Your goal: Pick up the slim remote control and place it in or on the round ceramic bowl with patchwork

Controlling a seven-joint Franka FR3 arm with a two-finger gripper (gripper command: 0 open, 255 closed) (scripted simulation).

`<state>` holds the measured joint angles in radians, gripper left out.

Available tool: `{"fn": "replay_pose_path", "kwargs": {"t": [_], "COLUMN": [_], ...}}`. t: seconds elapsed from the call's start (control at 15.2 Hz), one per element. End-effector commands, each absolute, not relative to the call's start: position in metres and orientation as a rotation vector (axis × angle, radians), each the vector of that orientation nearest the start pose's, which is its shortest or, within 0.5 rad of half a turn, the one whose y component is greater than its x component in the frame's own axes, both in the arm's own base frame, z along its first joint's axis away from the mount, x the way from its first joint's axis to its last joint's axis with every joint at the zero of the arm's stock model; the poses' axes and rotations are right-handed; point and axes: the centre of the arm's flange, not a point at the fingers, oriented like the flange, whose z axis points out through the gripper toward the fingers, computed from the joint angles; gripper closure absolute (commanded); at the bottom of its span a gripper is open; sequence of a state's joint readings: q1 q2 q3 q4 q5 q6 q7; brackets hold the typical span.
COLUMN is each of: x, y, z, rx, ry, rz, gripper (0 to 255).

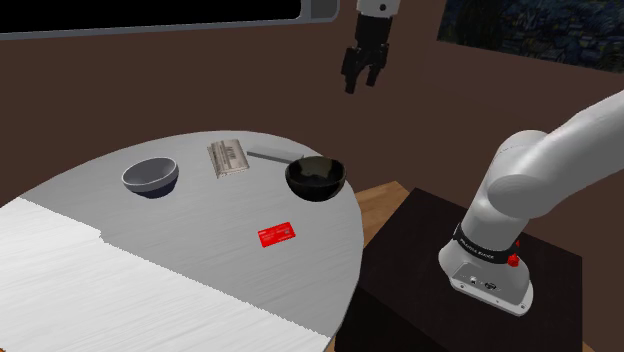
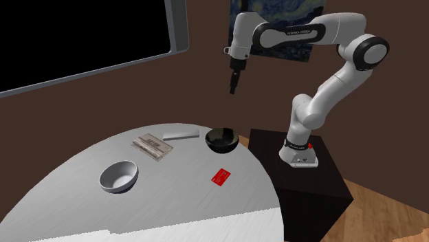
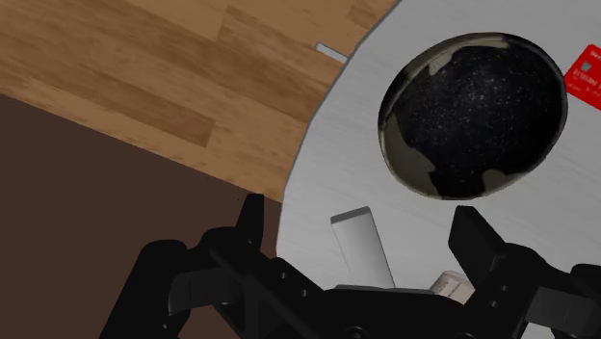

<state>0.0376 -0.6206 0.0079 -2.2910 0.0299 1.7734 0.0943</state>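
Brown walls; round grey table (image 1: 200,235). Red card (image 1: 277,234) lies nearer than the dark patchy bowl (image 1: 315,178), apart from it. Slim grey remote (image 1: 268,155) lies flat on the table just behind that bowl, toward the shoulder view's left. Plain grey bowl (image 1: 150,177) sits well left of the dark one. Gripper (image 1: 360,80) hangs high above the dark bowl, fingers spread apart, holding nothing.

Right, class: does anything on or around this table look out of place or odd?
Nothing is spilled or tipped. One oddity: a small pale strip lies on the wooden floor, off the table, near the dark bowl.
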Motion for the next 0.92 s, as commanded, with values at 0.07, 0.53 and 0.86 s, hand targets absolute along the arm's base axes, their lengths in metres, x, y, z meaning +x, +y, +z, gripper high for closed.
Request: {"fn": "replay_pose_path", "kwargs": {"t": [0.07, 0.53, 0.86], "x": [0.405, 0.48, 0.533], "y": [0.028, 0.045, 0.059], "z": [0.56, 0.504, 0.463], "rx": [-3.111, -3.126, -3.135], "ry": [0.048, -0.035, -0.094], "rz": [-0.143, -0.105, -0.078], "gripper": [0, 0, 0]}}
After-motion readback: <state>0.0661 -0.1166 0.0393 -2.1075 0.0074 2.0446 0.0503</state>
